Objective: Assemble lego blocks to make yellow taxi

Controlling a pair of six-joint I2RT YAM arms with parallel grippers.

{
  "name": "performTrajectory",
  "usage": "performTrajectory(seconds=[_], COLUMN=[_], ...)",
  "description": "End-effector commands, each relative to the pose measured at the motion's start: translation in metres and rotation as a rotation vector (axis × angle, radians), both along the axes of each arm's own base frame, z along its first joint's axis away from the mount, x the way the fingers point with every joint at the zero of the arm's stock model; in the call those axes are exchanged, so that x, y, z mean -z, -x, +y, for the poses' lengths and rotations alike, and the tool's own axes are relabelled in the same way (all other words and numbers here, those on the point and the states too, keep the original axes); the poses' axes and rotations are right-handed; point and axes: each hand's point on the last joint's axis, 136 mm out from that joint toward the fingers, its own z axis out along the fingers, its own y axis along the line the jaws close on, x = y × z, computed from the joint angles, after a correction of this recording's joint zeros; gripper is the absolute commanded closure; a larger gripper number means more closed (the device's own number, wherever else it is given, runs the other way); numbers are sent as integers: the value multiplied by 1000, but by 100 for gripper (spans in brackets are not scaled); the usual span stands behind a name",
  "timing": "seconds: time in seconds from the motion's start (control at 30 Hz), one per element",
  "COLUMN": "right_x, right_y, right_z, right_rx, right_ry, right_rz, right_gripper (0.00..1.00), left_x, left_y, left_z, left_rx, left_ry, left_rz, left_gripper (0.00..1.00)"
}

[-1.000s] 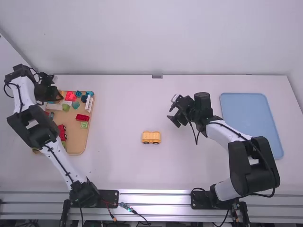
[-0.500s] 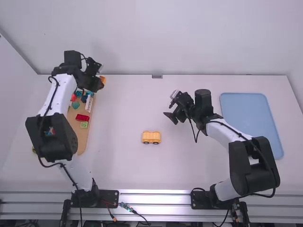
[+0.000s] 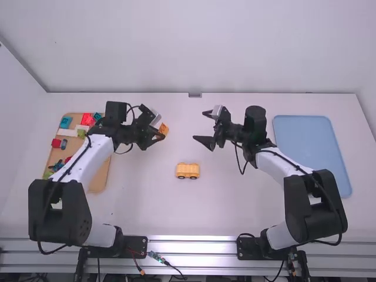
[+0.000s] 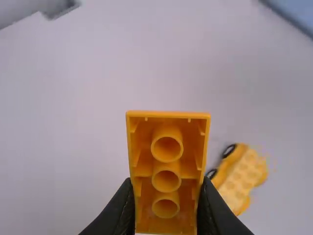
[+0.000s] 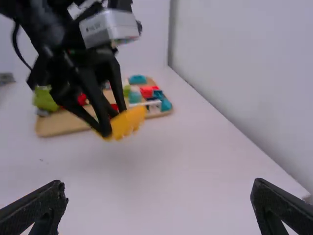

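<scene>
The left gripper (image 4: 166, 191) is closed on the two long side walls of a yellow-orange hard plastic block (image 4: 167, 170), which it holds above the surface (image 3: 229, 200) with the hollow, three-tubed underside facing its wrist camera. The block should be light and stiff, unlikely to dent, though its smooth walls could let it pivot if pinched near one end; gripping those walls squarely at mid-length would leave studs and underside free for joining. The right gripper (image 5: 159, 183) is empty, its fingers spread wide. Nearer the arms' bases, between the two grippers, stands the yellow studded plastic car base with black wheels (image 3: 188, 169). It would probably roll if nudged, so it is best steadied by its body above the wheels. Compared with half a second ago, the left arm has carried the block from beside the far end of the tan tray of coloured blocks (image 3: 100, 176) towards the middle, the right gripper has edged slightly inward, and the car base has not moved.
</scene>
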Motion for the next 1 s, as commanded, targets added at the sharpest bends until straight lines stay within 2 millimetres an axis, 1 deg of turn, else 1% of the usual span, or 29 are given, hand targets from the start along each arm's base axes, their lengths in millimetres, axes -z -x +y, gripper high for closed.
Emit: performTrajectory(seconds=[0.0,0.03,0.1,0.13,0.23,0.33,0.43,0.67,0.8,0.87,0.97], right_x=[-12,-12,-13,-12,-12,-12,-13,-14,-16,-16,-16], right_y=[16,17,24,26,29,40,47,45,45,47,49], right_z=[14,16,24,26,32,36,39,39,39,42,44], right_rx=[-122,-133,-178,-187,-214,-274,-305,-292,-296,-304,-309], right_ry=[-54,-58,-75,-78,-93,-97,-102,-112,-113,-113,-112], right_rz=[55,59,70,74,95,100,105,174,175,178,179], right_gripper=[1,1,1,1,0,0,1,2,4,5,5], left_x=[-14,-13,-10,-9,-8,-13,-17,-28,-35,-37,-38], left_y=[22,23,28,28,33,37,39,47,60,62,65], left_z=[-23,-24,-26,-27,-31,-37,-40,-47,-58,-64,-71], left_rx=[96,101,117,121,150,195,224,296,413,437,460], left_ry=[130,137,163,167,197,239,265,325,345,341,343], left_rz=[-7,-12,-31,-36,-49,-83,-109,-151,-229,-249,-260], left_gripper=[98,98,91,90,91,91,90,89,89,93,93])
